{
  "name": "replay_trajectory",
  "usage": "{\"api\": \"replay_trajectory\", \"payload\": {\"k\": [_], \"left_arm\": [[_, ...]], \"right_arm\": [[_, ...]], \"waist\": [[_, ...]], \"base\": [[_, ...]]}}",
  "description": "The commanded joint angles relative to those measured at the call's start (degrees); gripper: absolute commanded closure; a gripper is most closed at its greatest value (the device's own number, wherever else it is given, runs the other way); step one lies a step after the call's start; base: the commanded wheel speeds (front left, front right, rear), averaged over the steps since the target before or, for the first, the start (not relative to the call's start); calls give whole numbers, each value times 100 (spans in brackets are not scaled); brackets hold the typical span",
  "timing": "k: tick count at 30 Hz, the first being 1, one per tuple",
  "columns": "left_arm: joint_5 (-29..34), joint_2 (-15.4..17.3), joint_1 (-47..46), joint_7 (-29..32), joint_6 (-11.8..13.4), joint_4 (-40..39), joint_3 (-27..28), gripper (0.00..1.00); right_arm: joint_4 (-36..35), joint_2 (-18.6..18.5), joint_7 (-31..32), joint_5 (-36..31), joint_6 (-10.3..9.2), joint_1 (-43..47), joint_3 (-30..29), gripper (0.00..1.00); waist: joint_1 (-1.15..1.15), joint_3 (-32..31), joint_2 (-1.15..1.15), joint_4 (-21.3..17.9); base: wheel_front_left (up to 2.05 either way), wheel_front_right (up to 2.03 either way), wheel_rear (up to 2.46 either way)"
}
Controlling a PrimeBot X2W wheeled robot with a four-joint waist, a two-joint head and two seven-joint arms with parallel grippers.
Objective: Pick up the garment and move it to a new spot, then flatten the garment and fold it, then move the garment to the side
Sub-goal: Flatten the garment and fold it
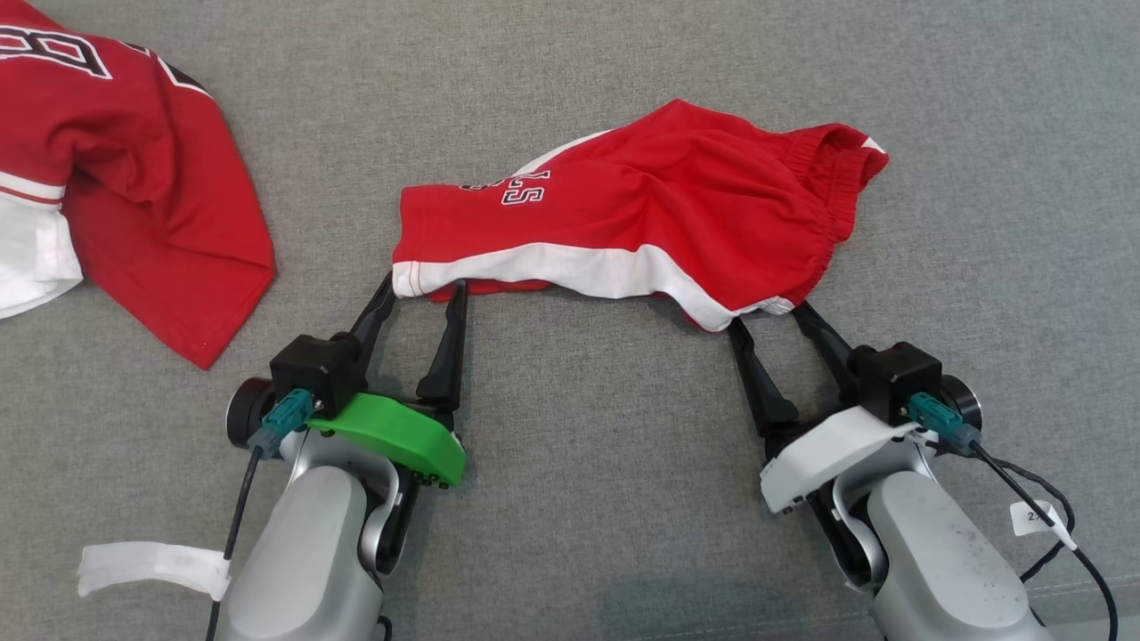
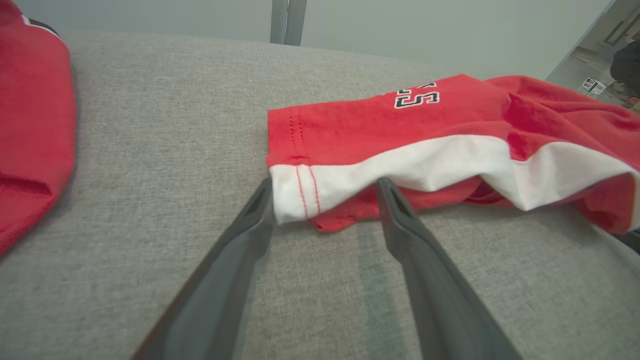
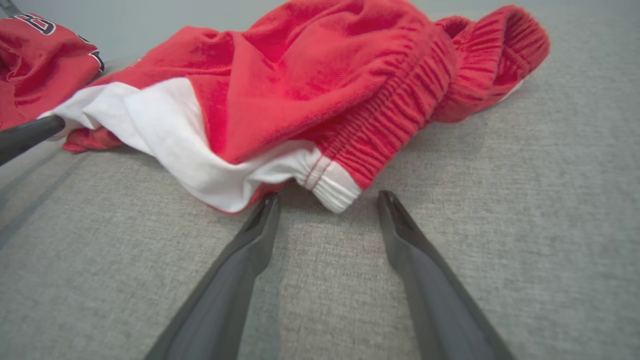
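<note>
Grey fabric surface, red shorts, red jersey

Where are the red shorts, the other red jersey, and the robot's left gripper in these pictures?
red shorts (image 1: 677, 200): head view, on the red cloth at their middle.
red jersey (image 1: 151, 196): head view, on its red body.
left gripper (image 1: 425, 283): head view, midway between its open fingertips.

Both pale forearms enter from the bottom edge, set well apart. The left gripper has its jaws spread wide, fingers pointing up and slightly right, green cover at the wrist. The right gripper is also spread wide, fingers angled up-left, white cover at the wrist. One left finger pokes into the right wrist view's left edge.
</note>
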Motion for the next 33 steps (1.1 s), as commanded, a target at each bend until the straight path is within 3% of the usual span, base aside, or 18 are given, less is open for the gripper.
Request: {"api": "replay_trajectory", "payload": {"k": [1, 5, 7, 9, 10, 11, 12, 22, 23, 25, 26, 28, 33], "left_arm": [[-39, 62, 38, -4, -16, -28, 2, 0], [-131, 90, 75, -4, -16, -75, -58, 0], [-169, 105, 70, -4, -16, -75, -86, 8], [-215, 104, 58, -4, -16, -44, -114, 37], [-242, 106, 40, -4, -16, -21, -119, 56], [-272, 111, 18, -4, -16, 13, -132, 86], [-277, 130, -17, -4, -16, 51, -197, 100], [-259, 131, -111, -4, -16, 94, -197, 100], [-250, 129, -98, -4, -16, 98, -197, 100], [-249, 124, -82, -4, -16, 103, -198, 100], [-236, 120, -77, -4, -16, 103, -204, 100], [-217, 117, -67, -4, -16, 107, -210, 100], [-181, 109, -9, -4, -16, 132, -175, 100]], "right_arm": [[38, -35, -11, 25, -8, 92, 17, 0], [43, -61, -10, 44, -8, 68, 43, 0], [47, -70, -11, 58, -8, 64, 55, 0], [53, -82, -11, 75, -8, 58, 70, 0], [55, -83, -10, 87, -8, 49, 76, 0], [52, -84, -10, 92, -8, 40, 87, 0], [44, -84, -11, 88, -8, 30, 102, 0], [52, -142, -11, 180, -8, -75, 241, 0], [57, -138, -11, 197, -8, -93, 257, 6], [49, -139, -11, 213, -8, -123, 289, 28], [44, -142, -11, 219, -8, -129, 294, 60], [23, -152, -11, 221, -8, -134, 306, 100], [5, -191, -12, 230, -8, -30, 321, 100]], "waist": [[0, -9, 0, 3], [0, -21, 0, 2], [0, -29, 0, 4], [0, -33, 0, 0], [0, -33, 0, -5], [0, -34, 0, -10], [0, -34, 0, -17], [0, -61, 0, 16], [0, -66, 0, 23], [0, -67, 0, 30], [0, -69, 0, 34], [0, -73, 0, 39], [0, -129, 0, 9]], "base": [[0, 0, 0], [0, 0, 0], [0, 0, 0], [0, 0, 0], [0, 0, 0], [0, 0, 0], [0, 0, 0], [0, 0, 0], [0, 0, 0], [0, 0, 0], [0, 0, 0], [0, 0, 0], [0, 0, 0]]}}
